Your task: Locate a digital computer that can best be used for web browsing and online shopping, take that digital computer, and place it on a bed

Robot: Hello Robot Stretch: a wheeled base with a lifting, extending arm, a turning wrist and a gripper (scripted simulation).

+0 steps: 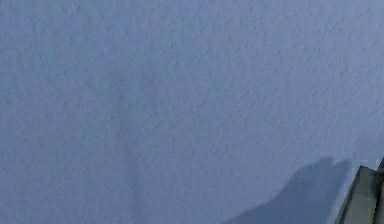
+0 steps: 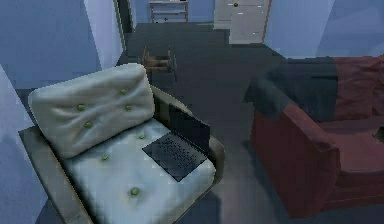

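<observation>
Well, dark open laptop (image 2: 181, 147) on armchair (image 2: 88, 106)

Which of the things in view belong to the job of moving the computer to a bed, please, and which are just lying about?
For the job:
- laptop, open on the seat of the white armchair

Just lying about:
- red sofa
- dark blanket draped over it
- brown shelf at the far end
- white cabinet
- small wooden piece on the floor
</observation>
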